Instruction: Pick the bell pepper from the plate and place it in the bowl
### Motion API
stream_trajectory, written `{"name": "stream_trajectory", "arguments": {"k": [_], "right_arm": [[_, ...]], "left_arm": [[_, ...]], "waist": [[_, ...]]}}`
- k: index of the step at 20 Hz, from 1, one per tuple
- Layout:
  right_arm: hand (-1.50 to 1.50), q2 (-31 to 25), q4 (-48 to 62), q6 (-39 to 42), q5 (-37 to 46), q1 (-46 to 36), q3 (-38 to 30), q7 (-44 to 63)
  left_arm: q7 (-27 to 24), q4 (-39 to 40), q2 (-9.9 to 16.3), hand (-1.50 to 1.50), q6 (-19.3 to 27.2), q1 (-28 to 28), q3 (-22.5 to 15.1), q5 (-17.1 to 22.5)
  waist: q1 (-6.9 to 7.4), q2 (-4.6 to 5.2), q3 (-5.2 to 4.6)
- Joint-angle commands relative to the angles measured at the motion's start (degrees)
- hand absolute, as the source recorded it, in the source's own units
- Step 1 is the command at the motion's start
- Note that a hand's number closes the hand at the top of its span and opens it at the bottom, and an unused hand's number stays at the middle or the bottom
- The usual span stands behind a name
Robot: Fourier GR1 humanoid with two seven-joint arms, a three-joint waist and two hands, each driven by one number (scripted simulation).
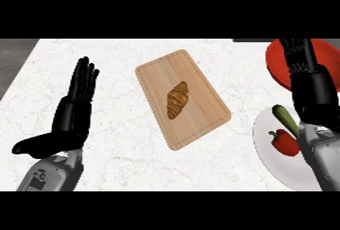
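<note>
The counter (126, 161) is carrying everything here, white and marbled. On its middle a cutting board (182, 105) is lying at a slant, with a croissant (176, 99) resting on it. At the right edge a white plate (269, 155) is sitting half out of view, and beyond it, at the top right corner, the red bowl (275, 63) is showing only in part behind the right arm.

The right robot hand (300, 58) is stretching forward over the bowl, fingers straight and together, holding nothing. The left robot hand (78, 101) is resting far off at the view's left, open and flat, thumb out to the side, also holding nothing.

The pepper (285, 143) is lying on the plate, red with a green stem pointing toward the board, just beside a green vegetable (286, 117) that is lying closer to the bowl. The pepper is sitting behind the right robot hand, level with the wrist and forearm and just to their left, its long axis running roughly along the arm. The right arm is by far the nearer one, so the coming move probably calls for drawing that hand back toward the robot and slightly left before closing on the pepper.
</note>
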Motion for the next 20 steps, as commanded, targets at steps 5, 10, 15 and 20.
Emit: {"name": "stream_trajectory", "arguments": {"k": [5,10,15,20], "right_arm": [[1.5,-3.16,1.61,30.64,-13.96,10.82,12.95,-0.61],[-1.5,-6.01,11.35,29.31,-17.29,21.01,0.25,-17.3],[-1.5,-11.03,18.5,48.67,-27.22,25.4,-7.18,-29.8],[-1.5,-19.2,24.02,52.8,-26.72,20.55,-15.53,-28.42]], "left_arm": [[4.23,4.1,1.63,0.0,-1.8,3.09,-0.91,0.19],[7.74,5.38,2.92,0.0,-2.99,4.71,-0.84,1.0],[8.66,5.89,1.47,0.0,-2.69,4.48,-2.15,0.08],[10.45,1.95,1.26,0.0,-2.54,5.26,-2.76,-2.26]], "waist": [[0.88,1.81,0.38],[-1.6,1.23,0.46],[-0.9,0.81,0.27],[0.16,0.56,0.09]]}}
